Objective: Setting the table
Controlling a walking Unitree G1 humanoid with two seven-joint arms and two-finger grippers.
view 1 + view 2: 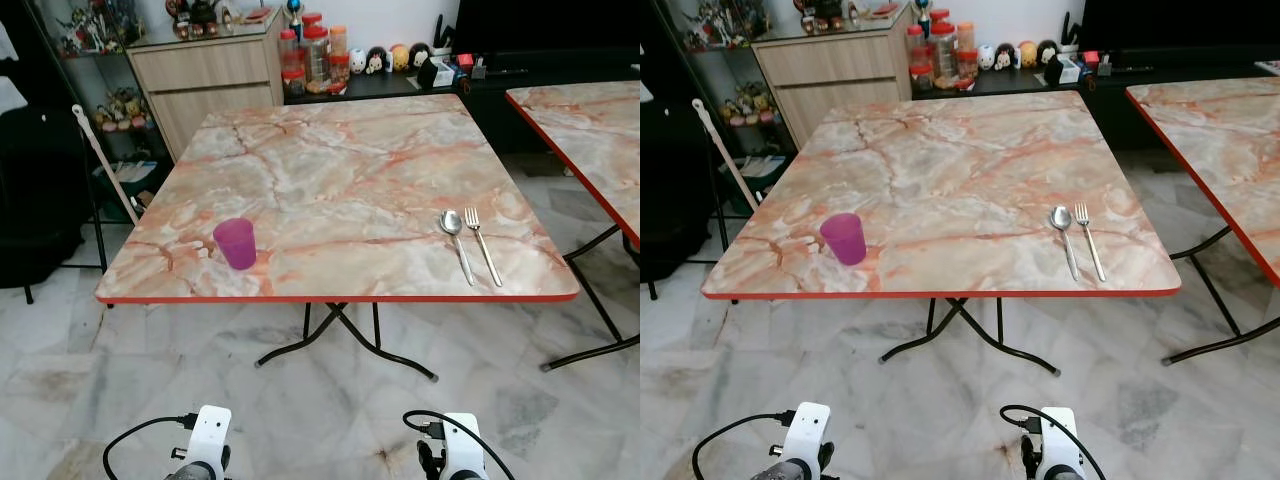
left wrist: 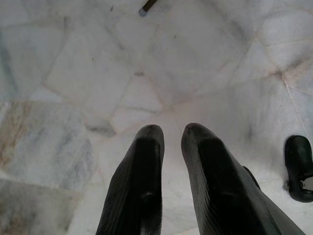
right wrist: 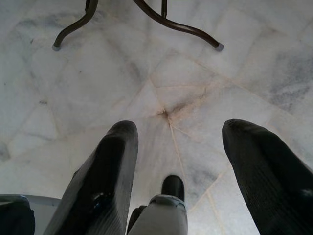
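Wrist views show left end effector (image 2: 172, 134) narrow, right end effector (image 3: 183, 132) wide, above floor (image 3: 122, 63).

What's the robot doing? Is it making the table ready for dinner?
It looks that way, but it isn't touching anything right now. The robot stands back from the marble-patterned table with both arms hanging low. The left gripper has its jaws nearly together, and the right gripper has its jaws wide apart; both point at the tiled floor and hold nothing. On the table, a purple cup sits near the front left edge, and a spoon and fork lie side by side near the front right.
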